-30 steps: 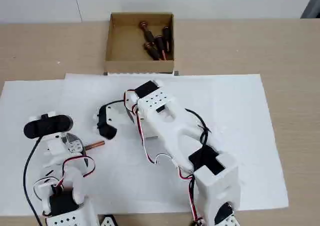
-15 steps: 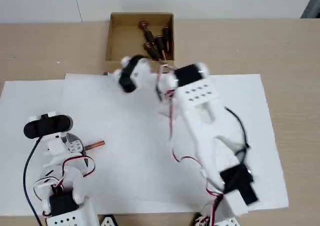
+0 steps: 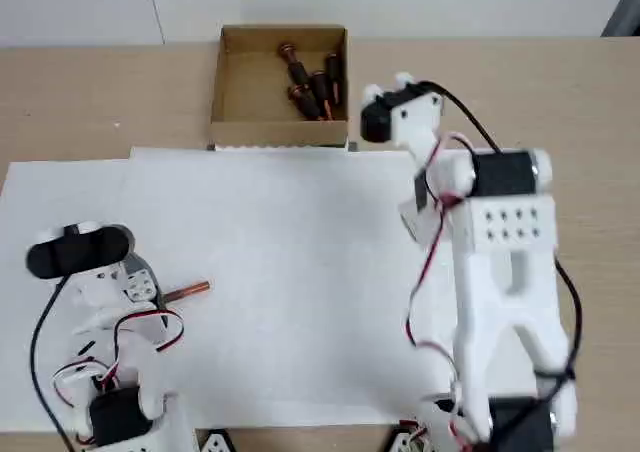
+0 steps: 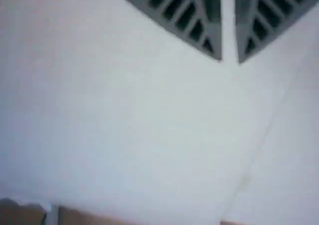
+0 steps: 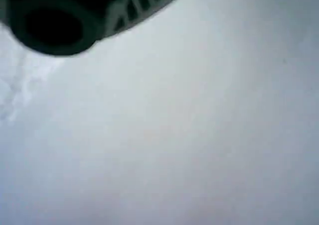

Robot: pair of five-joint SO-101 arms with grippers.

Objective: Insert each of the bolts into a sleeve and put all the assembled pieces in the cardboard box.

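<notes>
Bolt (image 3: 188, 291) lies flat beside the left gripper (image 4: 229, 55) — long axis pointing away from it. The gripper is closed to a thin slit

The cardboard box (image 3: 238, 84) has bare floor in its left half; assembled pieces (image 3: 312, 77) crowd its right half. A gripper (image 3: 398, 107) stands just right of the box. In front lies flat white paper (image 3: 300, 252), with one bolt (image 3: 186, 291) far front-left.

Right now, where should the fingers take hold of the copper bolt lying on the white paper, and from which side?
Probably mid-shaft, from straight above, pinching across its width. The copper bolt lies flat on the white paper, a slim rod with bare paper along both long sides.
</notes>
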